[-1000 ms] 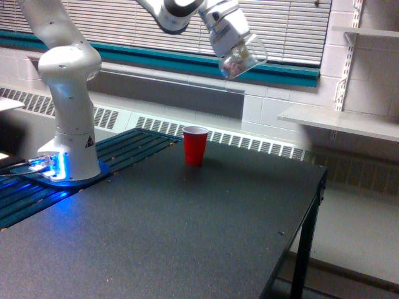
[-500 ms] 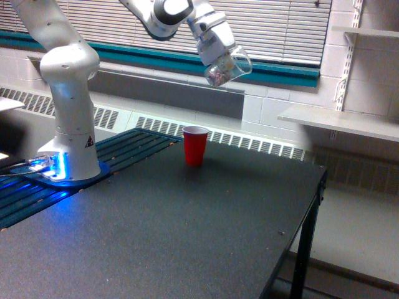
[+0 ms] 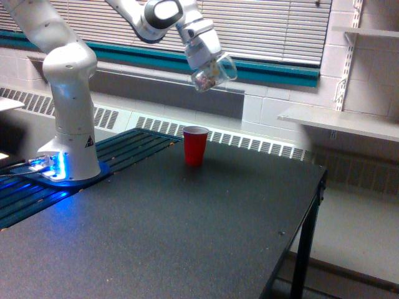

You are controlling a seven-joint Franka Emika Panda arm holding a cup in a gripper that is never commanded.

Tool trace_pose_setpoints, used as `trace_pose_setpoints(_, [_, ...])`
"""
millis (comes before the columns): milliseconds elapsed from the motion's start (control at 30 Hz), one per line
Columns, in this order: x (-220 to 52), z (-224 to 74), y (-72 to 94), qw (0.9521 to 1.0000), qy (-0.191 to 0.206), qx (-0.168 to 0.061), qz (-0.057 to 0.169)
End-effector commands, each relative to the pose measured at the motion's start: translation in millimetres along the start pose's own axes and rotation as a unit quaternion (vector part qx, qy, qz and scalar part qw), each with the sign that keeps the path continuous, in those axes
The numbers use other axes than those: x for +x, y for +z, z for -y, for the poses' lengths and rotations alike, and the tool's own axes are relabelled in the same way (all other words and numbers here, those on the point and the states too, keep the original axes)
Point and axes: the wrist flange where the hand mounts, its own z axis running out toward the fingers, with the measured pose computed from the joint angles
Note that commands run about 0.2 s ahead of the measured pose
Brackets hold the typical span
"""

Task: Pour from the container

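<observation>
The gripper (image 3: 209,68) pinches the container (image 3: 213,73), its fingers pressed against the clear sides. The container hangs tilted in the air, high above the red cup (image 3: 195,145) and a little toward the exterior view's right of it, well apart from it. Pinkish-brown bits show through its lower part. The red cup stands upright on the dark table (image 3: 187,237), near the table's far edge. The arm's white base (image 3: 72,124) stands on the slatted surface beside the table, to the exterior view's left of the red cup, with blue light at its foot. Behind the red cup runs a wall with window blinds (image 3: 274,28).
</observation>
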Motion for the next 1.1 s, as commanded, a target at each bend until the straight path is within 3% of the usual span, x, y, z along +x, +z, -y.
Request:
trace_pose_setpoints(33, [-25, -8, 8.9, 0.9996, 0.013, -0.009, 0.024])
trace_pose_setpoints(400, [-55, -18, 20.8, 0.9979, 0.024, -0.024, 0.055])
trace_pose_setpoints(1100, [-97, 20, 42.2, 0.9931, 0.0, -0.039, 0.111])
